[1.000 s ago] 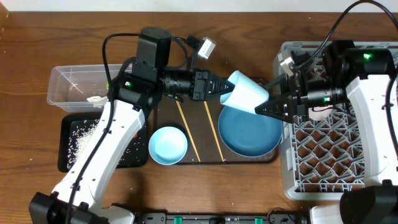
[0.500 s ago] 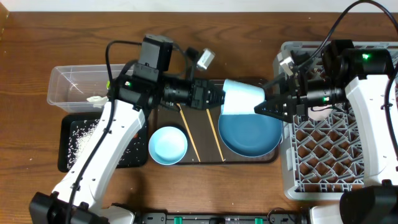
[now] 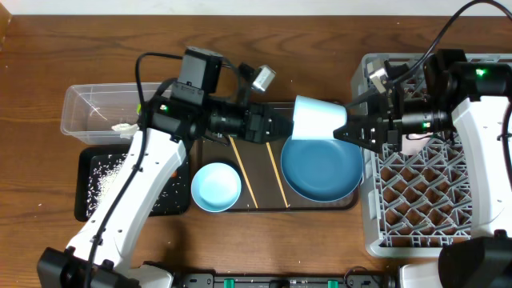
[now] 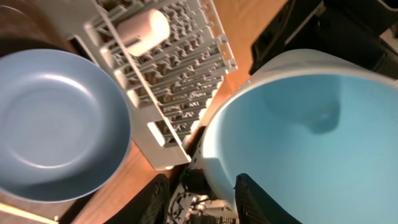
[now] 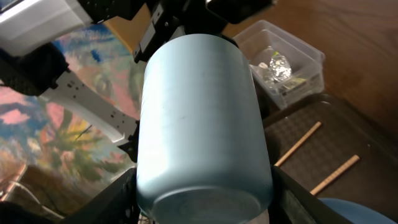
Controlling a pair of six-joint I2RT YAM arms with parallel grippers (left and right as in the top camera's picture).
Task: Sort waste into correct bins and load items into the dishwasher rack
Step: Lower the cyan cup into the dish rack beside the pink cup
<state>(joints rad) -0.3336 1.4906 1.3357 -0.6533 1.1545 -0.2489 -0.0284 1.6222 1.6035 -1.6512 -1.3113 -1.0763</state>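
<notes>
L pincer (image 3: 282,128) back off pale-blue cup (image 3: 318,120), jaws apart; R pincer (image 3: 346,131) tight round it

You see the wooden table (image 3: 48,240) evenly and brightly lit from above, with only faint shadows. Your left wrist view is dimmer and warm-toned, the light blue cup (image 4: 311,124) close and soft. In the right wrist view, the background behind it stays fairly sharp.
</notes>
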